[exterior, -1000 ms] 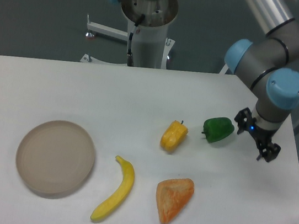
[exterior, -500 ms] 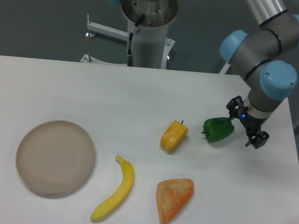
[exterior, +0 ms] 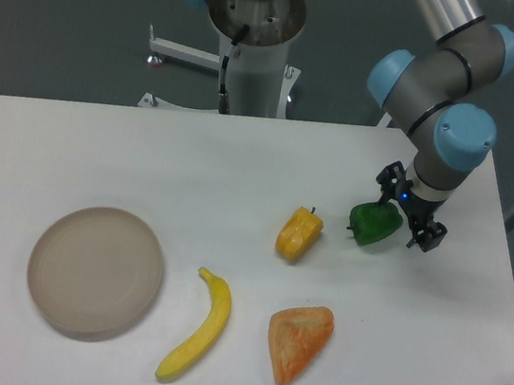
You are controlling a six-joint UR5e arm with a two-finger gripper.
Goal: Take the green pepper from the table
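I see a yellow pepper (exterior: pixel 299 234) lying near the middle. Below it sits an orange wedge-shaped piece (exterior: pixel 298 341). A banana (exterior: pixel 199 327) lies to the left of the wedge, and a round beige plate (exterior: pixel 96 270) sits further left, apart from the banana.

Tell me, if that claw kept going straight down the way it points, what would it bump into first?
Probably the green pepper: the open gripper hangs over its right edge. Depth is unclear, so one finger might meet the table instead.

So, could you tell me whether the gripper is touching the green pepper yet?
Cannot tell. In the fixed camera the open gripper overlaps the right edge of the green pepper, showing neither contact nor a gap.
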